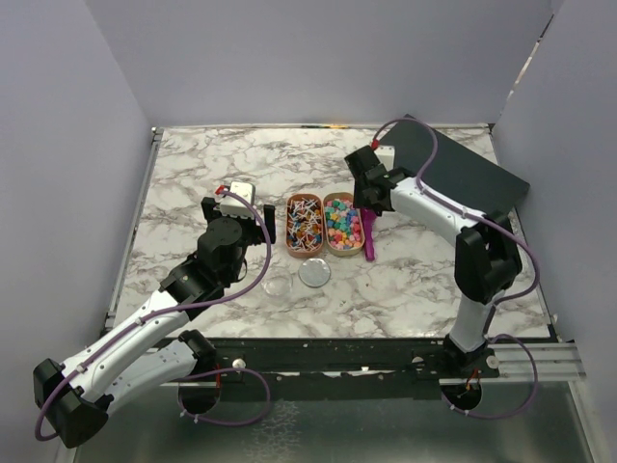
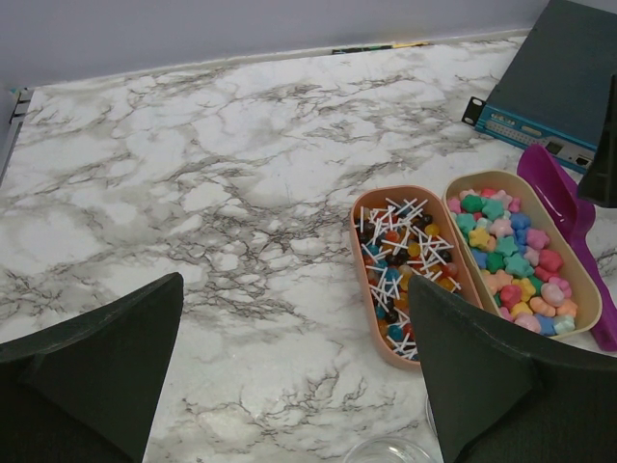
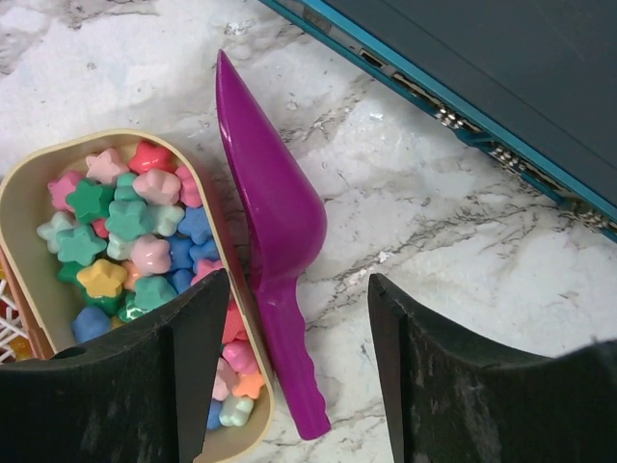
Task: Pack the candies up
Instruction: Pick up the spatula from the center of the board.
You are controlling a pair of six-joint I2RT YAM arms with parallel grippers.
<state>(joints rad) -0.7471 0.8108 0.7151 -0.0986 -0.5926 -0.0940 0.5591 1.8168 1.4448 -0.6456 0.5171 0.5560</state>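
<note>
The candies [image 3: 135,231] are small star-shaped sweets in pink, green, blue and yellow. They fill a beige oval tray [image 1: 340,222], which also shows in the left wrist view [image 2: 516,260]. A purple scoop [image 3: 275,203] lies on the table along the tray's right side [image 1: 370,234]. My right gripper [image 3: 299,289] is open and empty above the scoop's handle, which lies between the fingers; its left finger is over the tray's edge. My left gripper [image 2: 294,289] is open and empty over bare marble, left of the trays [image 1: 262,224].
A pink tray [image 1: 304,224] of small coloured balls on white sticks sits against the candy tray's left side. A clear jar [image 1: 278,285] and its round lid [image 1: 314,274] lie in front. A black box with a blue edge [image 1: 463,169] stands at the back right.
</note>
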